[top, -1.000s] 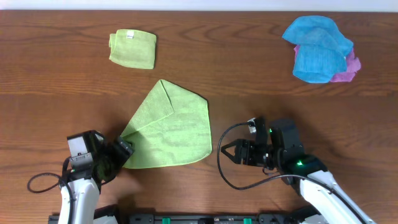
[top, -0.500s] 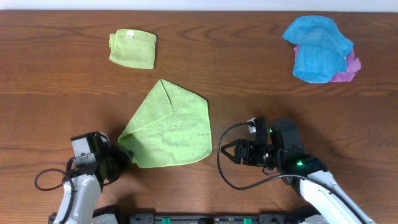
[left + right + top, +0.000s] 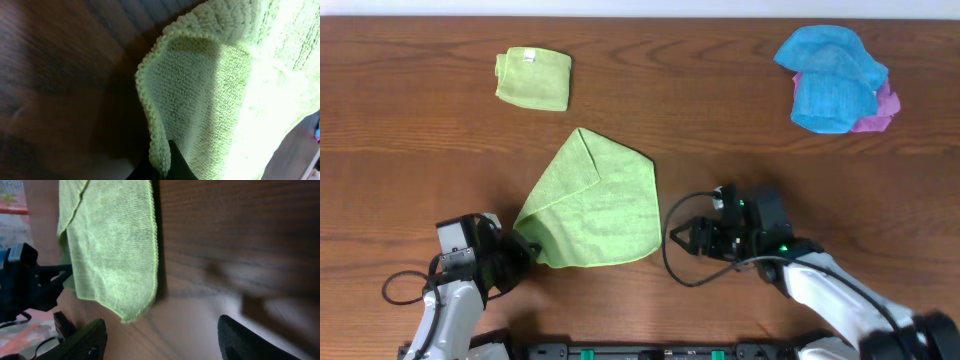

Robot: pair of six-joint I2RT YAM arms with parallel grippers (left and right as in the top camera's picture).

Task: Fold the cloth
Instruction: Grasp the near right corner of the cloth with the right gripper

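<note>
The green cloth point(image 3: 600, 205) lies partly folded in the middle of the wooden table, one flap turned over along its left side. At the cloth's lower left corner, my left gripper point(image 3: 522, 250) is shut on the hem. The left wrist view shows that hem pinched between the dark fingers of the left gripper point(image 3: 162, 169), with the cloth point(image 3: 225, 85) raised in a curl above them. My right gripper point(image 3: 678, 238) stands open just right of the cloth's lower right corner. In the right wrist view the right gripper point(image 3: 162, 340) holds nothing, and the corner of the cloth point(image 3: 110, 245) hangs just ahead of it.
A folded green cloth point(image 3: 532, 78) lies at the back left. A blue cloth point(image 3: 830, 78) is heaped on a pink one point(image 3: 884, 108) at the back right. The table's back edge runs far beyond both arms.
My left gripper has shut on the cloth's lower left corner and drawn it slightly inward. The right gripper has moved only slightly, beside the cloth's lower right corner.
</note>
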